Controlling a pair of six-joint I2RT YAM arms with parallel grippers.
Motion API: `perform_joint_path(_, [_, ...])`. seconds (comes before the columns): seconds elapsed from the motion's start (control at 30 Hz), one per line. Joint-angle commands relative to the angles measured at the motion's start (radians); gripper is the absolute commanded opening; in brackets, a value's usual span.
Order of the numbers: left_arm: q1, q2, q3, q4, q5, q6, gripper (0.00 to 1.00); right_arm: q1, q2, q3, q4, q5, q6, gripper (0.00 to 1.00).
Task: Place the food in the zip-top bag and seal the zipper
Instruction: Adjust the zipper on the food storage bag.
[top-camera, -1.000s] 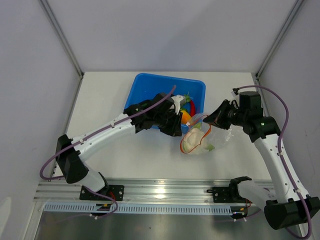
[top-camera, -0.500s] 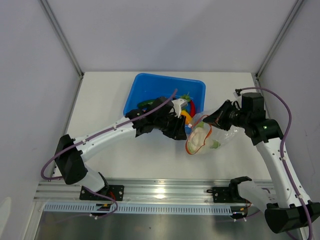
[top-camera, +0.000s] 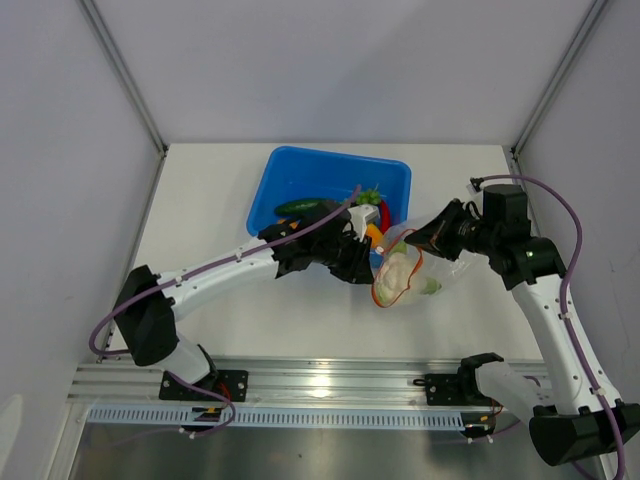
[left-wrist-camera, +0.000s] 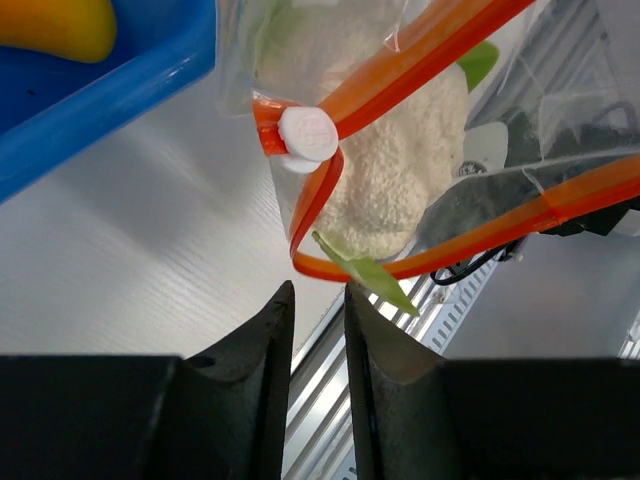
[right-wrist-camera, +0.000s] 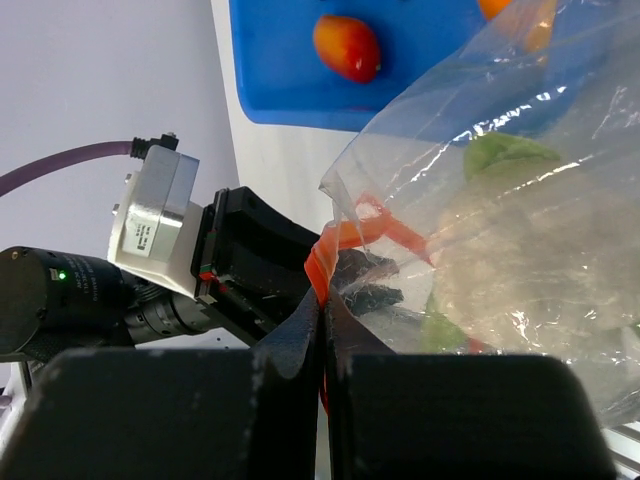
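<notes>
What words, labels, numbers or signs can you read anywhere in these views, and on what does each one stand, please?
No text can be read in any view.
Silver box, seen from the right wrist: a tiny dark marking, too small to read.
Zip-top bag: no print visible.
Blue tub: no print visible.

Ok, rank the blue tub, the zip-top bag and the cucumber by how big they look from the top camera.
1. blue tub
2. zip-top bag
3. dark green cucumber, clearly the smallest
</notes>
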Motion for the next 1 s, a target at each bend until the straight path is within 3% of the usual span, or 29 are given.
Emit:
perform_joint_path(0.0, [-0.007,0.009,-0.008,0.035,0.023,0.005,0.28,-0.005,0.000,0.052,0.040,-0.026,0.004,0.00])
perform_joint_path(0.97, [-0.007,0.121,-0.060,0.124,0.073,-0.010,0.21,-0.026,0.040,0.087,0.043,-0.029,0.004,0.00])
